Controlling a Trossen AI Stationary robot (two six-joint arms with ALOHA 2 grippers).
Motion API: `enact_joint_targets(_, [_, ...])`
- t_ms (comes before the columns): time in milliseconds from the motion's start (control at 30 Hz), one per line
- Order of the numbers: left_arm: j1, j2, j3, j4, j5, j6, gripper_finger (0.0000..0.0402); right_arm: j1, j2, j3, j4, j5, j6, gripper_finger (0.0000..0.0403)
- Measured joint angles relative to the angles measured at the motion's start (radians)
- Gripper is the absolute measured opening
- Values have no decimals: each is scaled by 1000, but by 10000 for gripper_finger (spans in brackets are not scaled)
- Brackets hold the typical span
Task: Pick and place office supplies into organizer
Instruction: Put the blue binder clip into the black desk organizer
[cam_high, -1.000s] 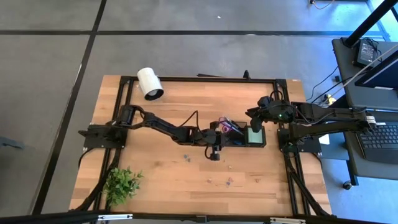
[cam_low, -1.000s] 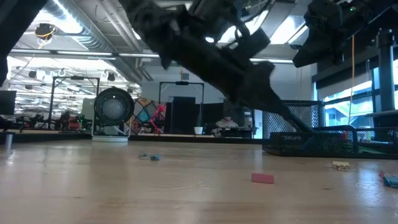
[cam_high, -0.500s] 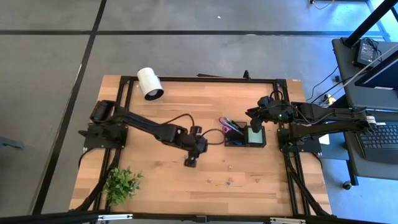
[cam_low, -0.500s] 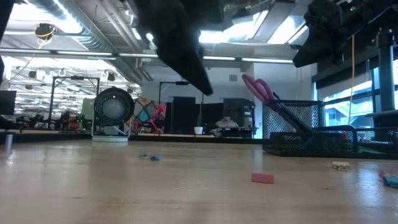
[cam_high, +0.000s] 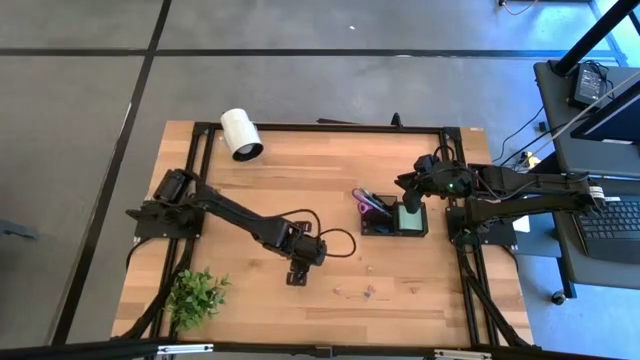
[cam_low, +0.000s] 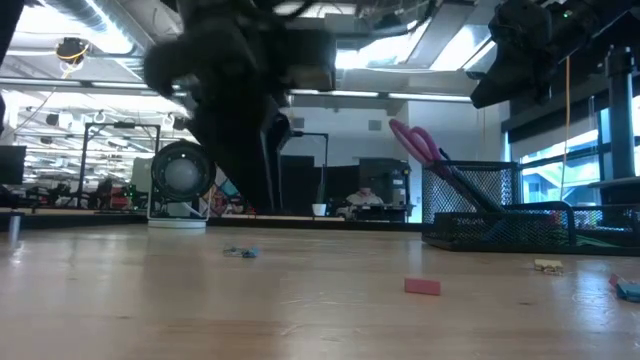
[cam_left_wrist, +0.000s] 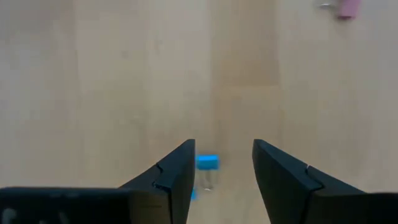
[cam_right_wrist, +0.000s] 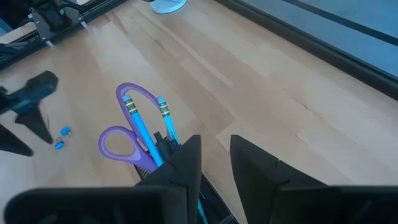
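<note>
My left gripper (cam_high: 298, 274) is open and points down over the table's middle. Its fingers (cam_left_wrist: 171, 177) stand on either side of a tiny blue block (cam_left_wrist: 207, 162) that lies flat on the wood, with a smaller blue bit (cam_left_wrist: 193, 194) beside it. The low view shows the gripper (cam_low: 245, 170) above these blue bits (cam_low: 240, 252), touching nothing. The black mesh organizer (cam_high: 390, 217) holds purple-handled scissors (cam_right_wrist: 127, 134), handles up, blue pens (cam_right_wrist: 163, 121) and the light green notepad (cam_high: 408, 218). My right gripper (cam_high: 412, 190) hovers open over the organizer (cam_low: 500, 215).
A pink block (cam_low: 422, 287), a yellowish bit (cam_low: 547, 265) and a blue bit (cam_low: 628, 290) lie on the near part of the table, as small items (cam_high: 368, 291) in the high view. A white cylinder (cam_high: 240, 133) lies far left. A potted plant (cam_high: 195, 295) stands near left.
My left gripper has drawn away from the organizer toward the table's left and near edge and now points down over the blue bits. The scissors, earlier hidden behind the left arm in the low view, stand in the organizer with their handles up.
</note>
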Motion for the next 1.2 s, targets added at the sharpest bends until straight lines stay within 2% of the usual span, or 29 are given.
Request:
enact_joint_targets(133, [19, 23, 0, 0, 9, -6, 152, 0, 0, 0, 0, 0, 2, 90])
enact_joint_targets(267, [33, 30, 0, -1, 73, -5, 152, 0, 0, 0, 0, 0, 6, 90])
enact_joint_targets(733, [31, 35, 0, -38, 53, 28, 153, 0, 0, 0, 0, 0, 4, 90])
enact_joint_targets(1200, [37, 98, 4, -37, 76, 28, 144, 0, 1, 0, -1, 0, 4, 90])
